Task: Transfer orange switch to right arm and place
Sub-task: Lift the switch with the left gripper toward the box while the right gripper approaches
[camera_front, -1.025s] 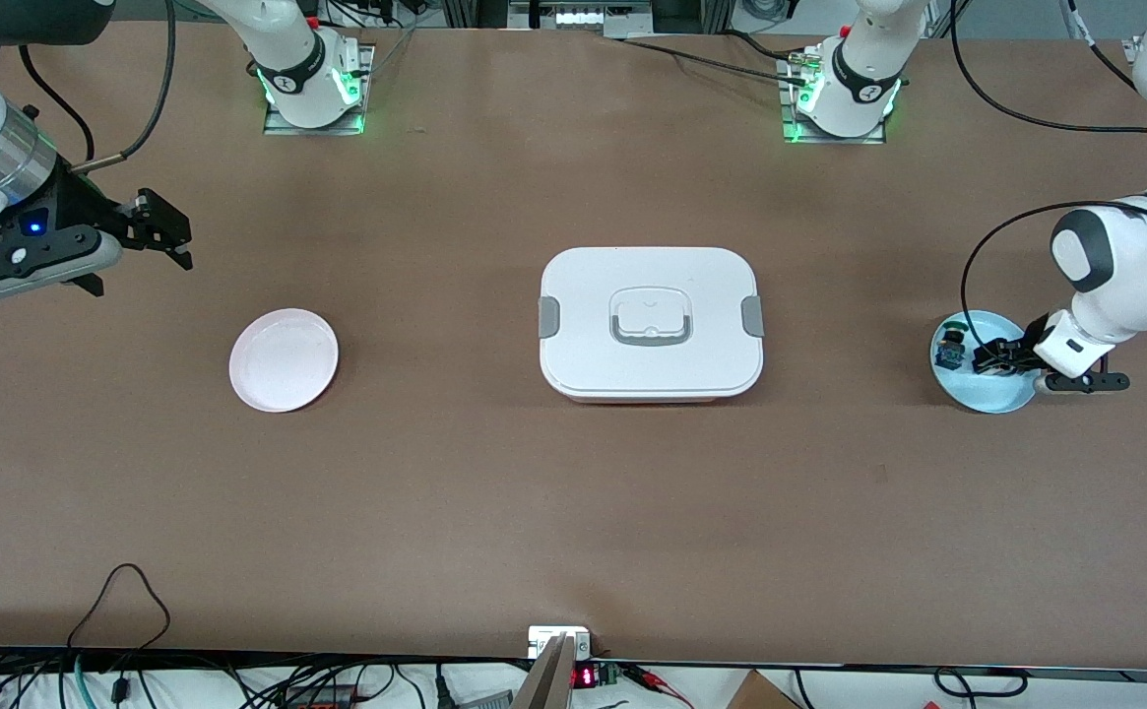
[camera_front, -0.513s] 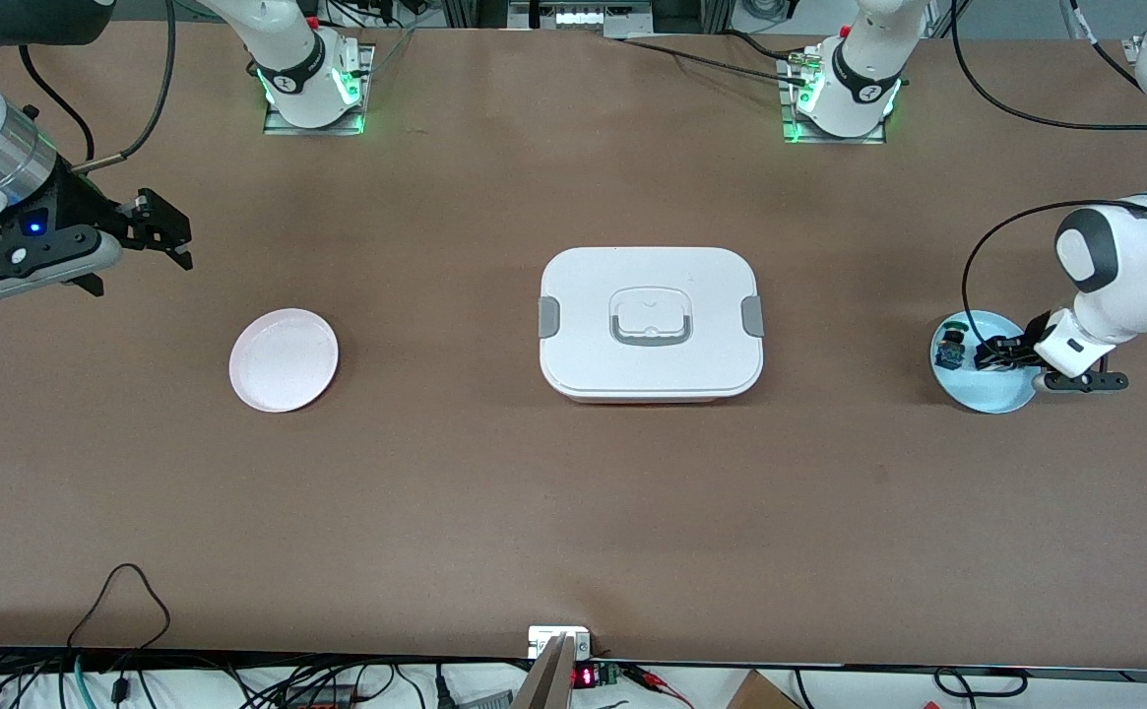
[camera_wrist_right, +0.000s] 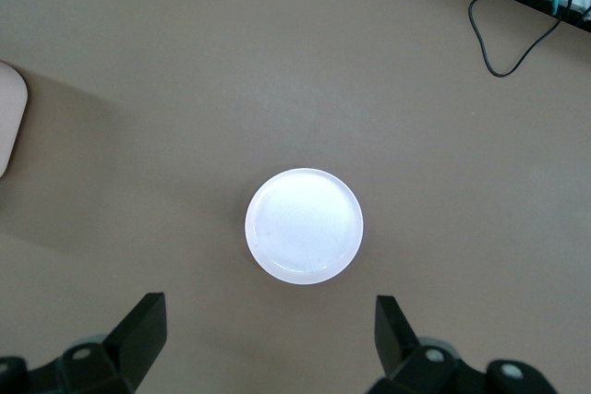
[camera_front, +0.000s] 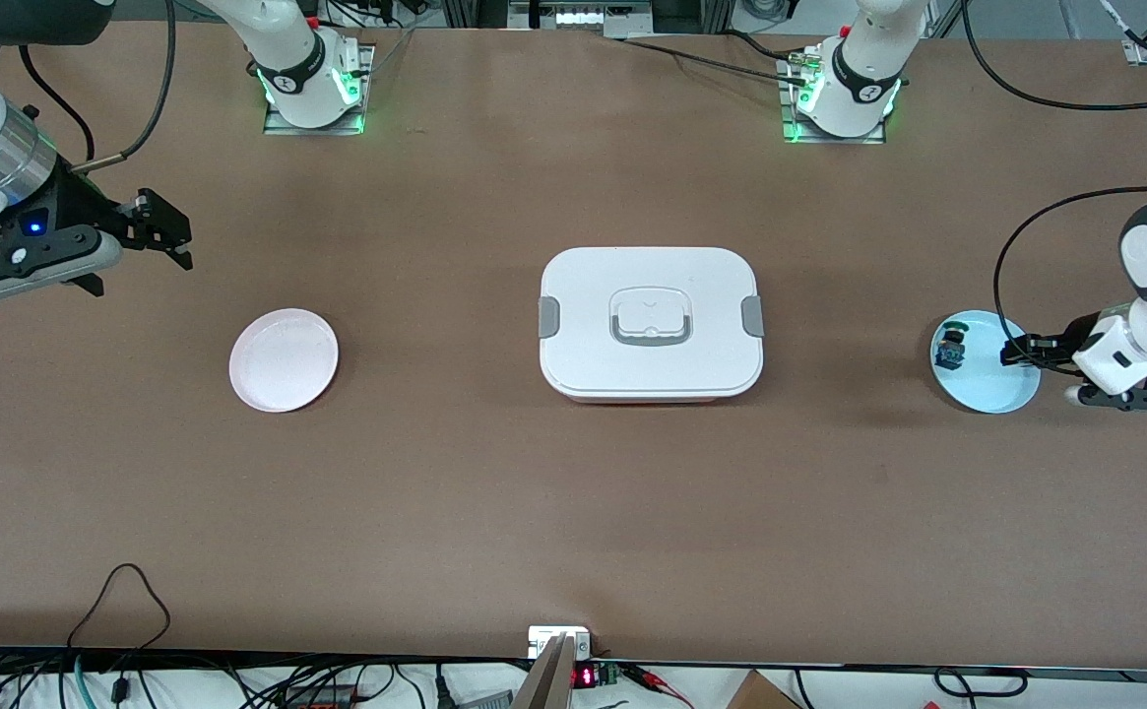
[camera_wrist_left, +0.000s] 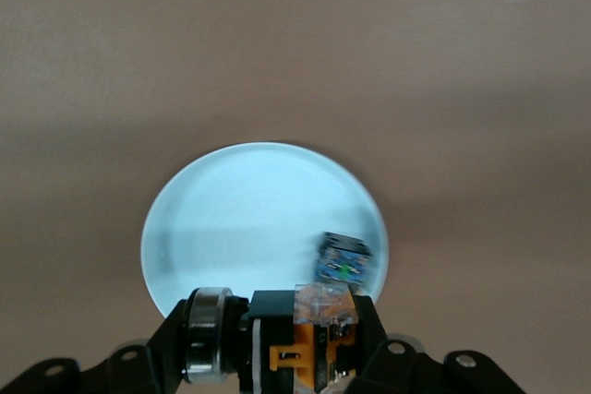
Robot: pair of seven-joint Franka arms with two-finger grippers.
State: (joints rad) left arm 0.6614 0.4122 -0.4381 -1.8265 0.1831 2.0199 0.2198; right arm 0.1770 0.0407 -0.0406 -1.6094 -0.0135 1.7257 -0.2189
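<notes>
My left gripper [camera_front: 1019,351] is shut on the orange switch [camera_front: 1012,352] and holds it over the edge of the light blue plate [camera_front: 987,396] at the left arm's end of the table. In the left wrist view the switch [camera_wrist_left: 309,352] lies sideways between the jaws of the left gripper [camera_wrist_left: 277,350], showing a black body, an orange section and a silver ring, above the blue plate [camera_wrist_left: 240,209]. My right gripper [camera_front: 169,236] is open and empty and waits in the air at the right arm's end; the right wrist view shows it [camera_wrist_right: 272,339] wide open.
A blue-and-green small part [camera_front: 949,347] lies on the blue plate, also in the left wrist view [camera_wrist_left: 343,260]. A pale pink plate [camera_front: 284,359] lies near the right gripper, under it in the right wrist view [camera_wrist_right: 304,225]. A closed white lunch box [camera_front: 650,322] sits mid-table.
My left gripper has lifted off the blue plate with the switch and drawn back toward the left arm's end of the table. The right arm has not moved.
</notes>
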